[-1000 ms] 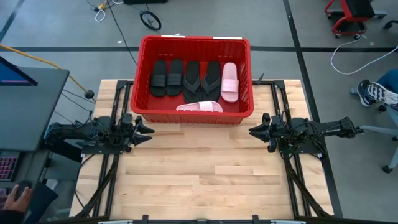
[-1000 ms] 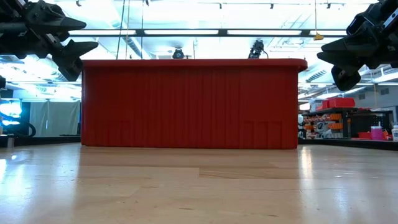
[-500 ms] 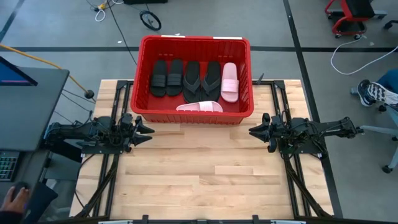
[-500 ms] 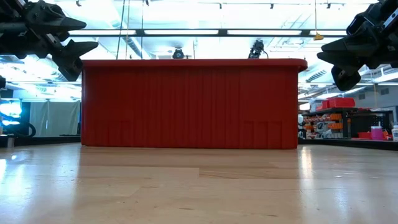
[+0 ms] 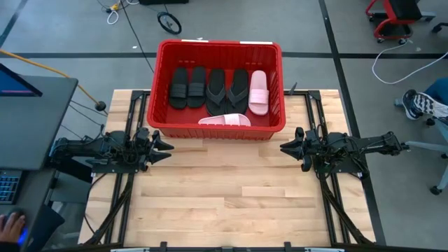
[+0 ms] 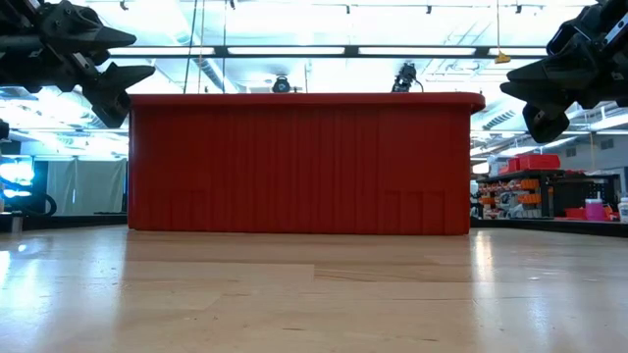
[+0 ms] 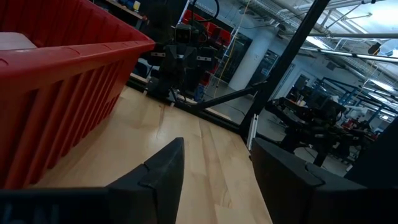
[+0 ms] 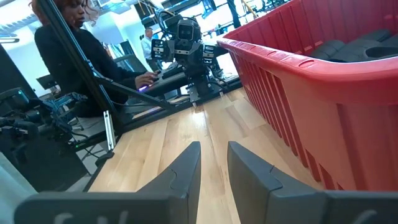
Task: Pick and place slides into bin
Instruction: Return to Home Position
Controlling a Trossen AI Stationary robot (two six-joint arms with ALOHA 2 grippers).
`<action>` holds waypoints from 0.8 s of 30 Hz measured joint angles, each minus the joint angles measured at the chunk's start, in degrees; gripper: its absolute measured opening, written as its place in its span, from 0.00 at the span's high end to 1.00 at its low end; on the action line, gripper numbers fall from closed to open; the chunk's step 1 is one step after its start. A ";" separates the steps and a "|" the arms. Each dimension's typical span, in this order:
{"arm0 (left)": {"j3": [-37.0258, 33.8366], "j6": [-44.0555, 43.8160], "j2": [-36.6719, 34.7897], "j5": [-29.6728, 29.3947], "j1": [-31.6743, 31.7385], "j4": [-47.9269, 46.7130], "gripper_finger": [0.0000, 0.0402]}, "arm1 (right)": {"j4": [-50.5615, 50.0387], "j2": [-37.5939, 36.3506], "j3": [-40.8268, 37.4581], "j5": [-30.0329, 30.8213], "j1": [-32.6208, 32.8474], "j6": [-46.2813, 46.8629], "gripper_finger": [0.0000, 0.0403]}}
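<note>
Wooden table (image 5: 231, 189), red bin (image 5: 218, 45) of six slides (image 5: 227, 89); left pincer (image 7: 217, 146), right pincer (image 8: 213, 148) parted, empty.

Overhead and table-level cameras both see the bin (image 5: 220, 132).

Wooden table (image 5: 224, 203), small wheel (image 5: 169, 22), person (image 8: 59, 53)

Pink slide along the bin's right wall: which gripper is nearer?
Right. The right gripper sits off the bin's front-right corner, near that pink slide; the left gripper is off the front-left corner.
</note>
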 joint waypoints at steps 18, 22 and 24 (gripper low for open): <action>0.01 0.00 0.00 0.00 0.00 -0.02 0.53 | 0.00 -0.01 0.00 -0.01 0.00 0.00 0.79; 0.02 0.00 0.00 0.00 0.00 0.00 0.51 | 0.00 0.00 0.00 -0.01 0.01 0.00 0.79; 0.01 0.00 0.00 0.00 0.00 -0.01 0.51 | 0.00 0.00 0.00 -0.02 0.00 0.00 0.79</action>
